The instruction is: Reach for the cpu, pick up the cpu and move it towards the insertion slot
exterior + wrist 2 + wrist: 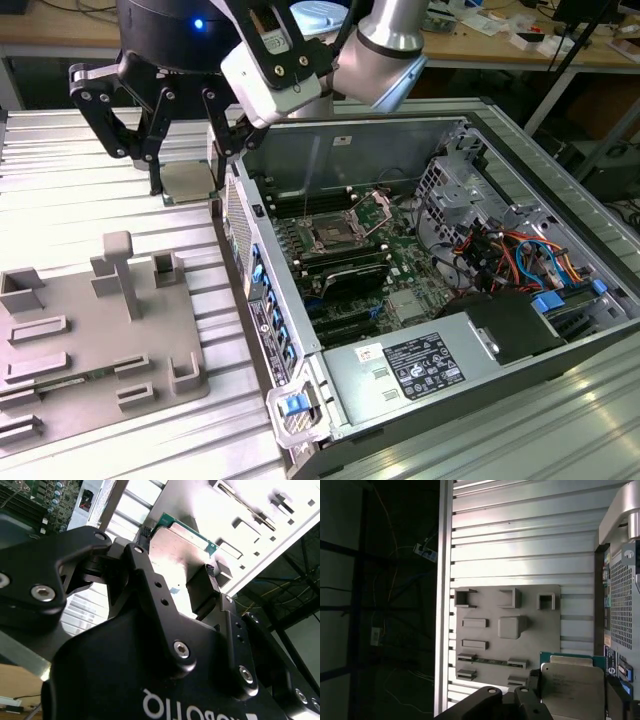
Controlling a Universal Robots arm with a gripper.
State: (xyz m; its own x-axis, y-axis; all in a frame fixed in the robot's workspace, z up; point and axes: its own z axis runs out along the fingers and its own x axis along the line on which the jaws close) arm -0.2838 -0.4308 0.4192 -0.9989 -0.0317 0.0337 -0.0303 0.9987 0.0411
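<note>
Gripper (190, 172) clamped on cpu (190, 183), well above ribbed aluminium tabletop (60, 190), grey fixture plate (80, 330) nearby, open pc case (340, 150) alongside, insertion slot (330, 238) inside, cluttered workbench (480, 40) out back

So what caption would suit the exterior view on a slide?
The gripper holds the cpu beside the open computer case, not yet at the insertion slot.

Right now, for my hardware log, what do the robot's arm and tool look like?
The arm is a silver-grey rounded tube with a black wrist showing a small blue light. A white box sits beside it. The tool is matte black: angular linked fingers joined by silver bolts, white lettering on its body.
</note>
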